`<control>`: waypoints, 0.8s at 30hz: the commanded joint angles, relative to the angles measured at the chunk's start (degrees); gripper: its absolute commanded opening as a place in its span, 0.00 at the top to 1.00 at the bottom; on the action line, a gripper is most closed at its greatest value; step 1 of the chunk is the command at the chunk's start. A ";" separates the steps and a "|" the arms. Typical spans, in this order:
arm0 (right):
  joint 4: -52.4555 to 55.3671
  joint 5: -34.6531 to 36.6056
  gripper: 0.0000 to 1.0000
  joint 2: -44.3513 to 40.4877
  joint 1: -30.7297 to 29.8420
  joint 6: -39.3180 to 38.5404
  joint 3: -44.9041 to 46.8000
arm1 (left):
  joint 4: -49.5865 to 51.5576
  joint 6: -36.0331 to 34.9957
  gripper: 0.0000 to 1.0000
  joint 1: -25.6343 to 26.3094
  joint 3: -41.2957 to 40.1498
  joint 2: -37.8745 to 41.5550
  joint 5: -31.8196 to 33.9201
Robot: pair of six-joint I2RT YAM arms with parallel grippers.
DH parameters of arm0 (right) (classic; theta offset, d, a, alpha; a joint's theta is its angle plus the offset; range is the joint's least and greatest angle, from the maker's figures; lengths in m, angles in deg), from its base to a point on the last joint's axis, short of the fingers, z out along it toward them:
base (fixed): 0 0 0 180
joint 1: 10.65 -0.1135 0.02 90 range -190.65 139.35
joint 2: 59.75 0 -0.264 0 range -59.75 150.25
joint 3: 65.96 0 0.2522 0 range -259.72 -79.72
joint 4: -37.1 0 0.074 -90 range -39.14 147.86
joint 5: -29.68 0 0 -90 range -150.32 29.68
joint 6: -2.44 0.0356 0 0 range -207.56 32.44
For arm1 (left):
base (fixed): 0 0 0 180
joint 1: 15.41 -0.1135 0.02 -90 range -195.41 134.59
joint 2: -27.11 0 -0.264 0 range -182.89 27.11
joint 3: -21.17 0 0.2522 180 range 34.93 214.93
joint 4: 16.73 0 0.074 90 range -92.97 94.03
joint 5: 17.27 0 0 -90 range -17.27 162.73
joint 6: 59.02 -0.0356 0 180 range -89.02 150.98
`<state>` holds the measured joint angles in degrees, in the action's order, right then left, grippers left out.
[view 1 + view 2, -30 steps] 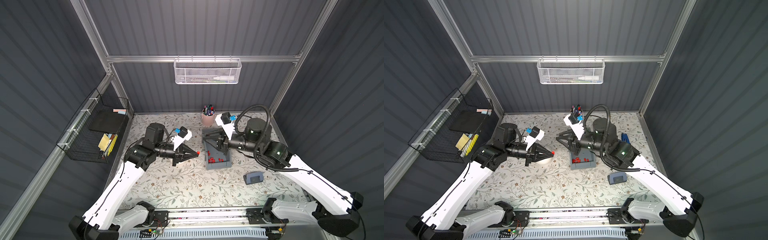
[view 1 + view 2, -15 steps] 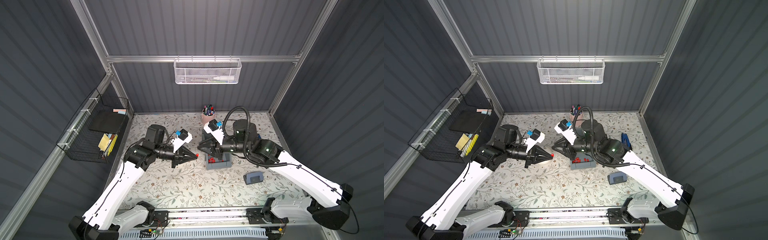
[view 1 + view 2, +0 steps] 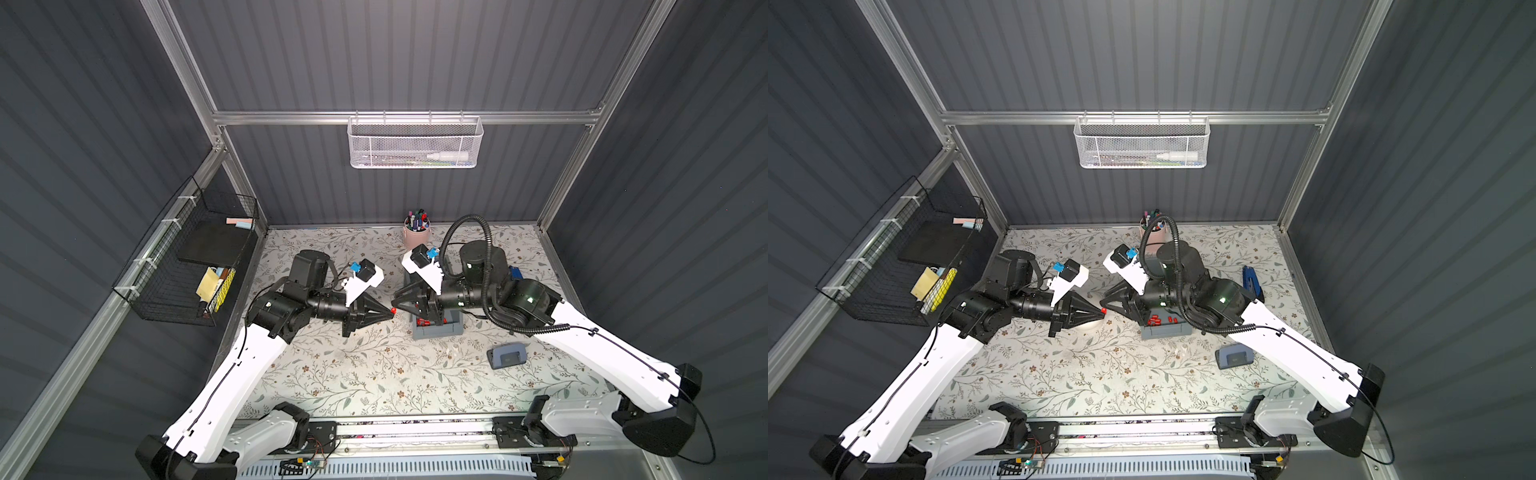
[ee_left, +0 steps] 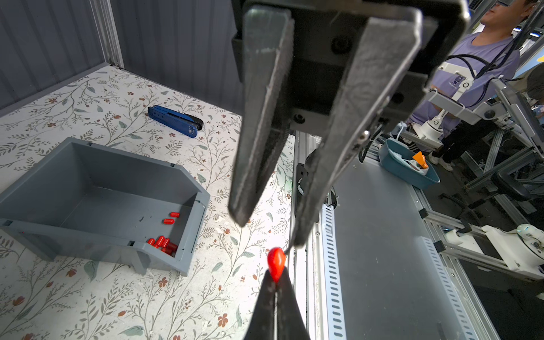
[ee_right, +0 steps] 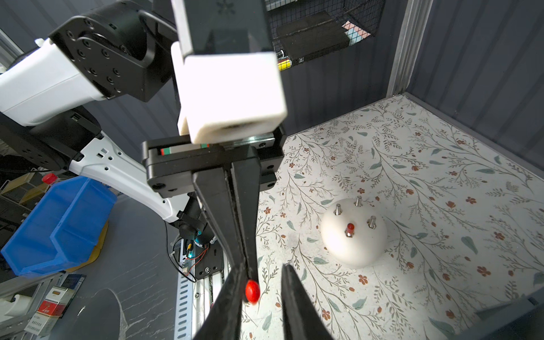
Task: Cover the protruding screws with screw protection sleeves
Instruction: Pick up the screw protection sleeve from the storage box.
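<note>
Screws: the four protruding screws (image 5: pixel 358 201) stick out of a white dome (image 5: pixel 353 250). One carries a fitted sleeve (image 5: pixel 350 227); three stand bare.
Dome position: upright on the counter (image 5: pixel 441 176), near the two tool tips and touched by neither.
Sleeve in transit: one red sleeve (image 4: pixel 276 262) is held in the air above the counter, between the dome and the bin.
Left side: the left tool (image 4: pixel 275 281) is closed, pinching that sleeve at its very tips.
Right side: the right tool (image 5: pixel 262 266) is partly open, with its jaws standing either side of the sleeve. One finger looks close to it, but no grip can be seen.
Supply: a grey bin (image 4: pixel 117 164) sits on the counter near the right tool, with a small cluster of spare sleeves (image 4: pixel 163 243) in its low corner.
Progress: by my judgement, one of four is done, and a tool-to-tool handover appears to be in hand.
Left to do: seat this sleeve, then fetch and fit two more.
</note>
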<state>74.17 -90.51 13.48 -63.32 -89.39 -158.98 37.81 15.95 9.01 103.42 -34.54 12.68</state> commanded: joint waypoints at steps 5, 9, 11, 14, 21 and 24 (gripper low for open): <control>2.35 -1.80 0.77 0.41 -0.40 -1.87 -2.56 | 0.37 -1.43 1.00 0.45 1.65 0.83 0.28; 4.60 -1.56 0.76 0.70 -0.51 -1.86 -2.82 | 0.12 -1.41 1.00 0.44 1.59 0.92 0.16; 4.86 -1.07 0.76 0.83 -0.68 -1.97 -2.93 | -0.04 -1.32 1.00 0.45 1.57 0.91 -0.13; 5.48 -0.39 0.76 1.19 -0.86 -2.35 -3.43 | -0.90 -0.59 1.00 0.45 1.47 0.69 -1.31; 6.00 0.31 0.77 1.68 -1.30 -2.91 -3.53 | -1.42 -0.18 1.00 0.45 1.11 0.82 -2.06; 6.01 0.59 0.78 1.67 -1.47 -2.95 -3.64 | -1.48 -0.18 1.00 0.45 1.07 0.59 -2.18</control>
<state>79.48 -90.38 14.86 -64.43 -90.78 -160.91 37.35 15.95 9.01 103.42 -34.54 12.18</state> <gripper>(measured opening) 0.230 0.055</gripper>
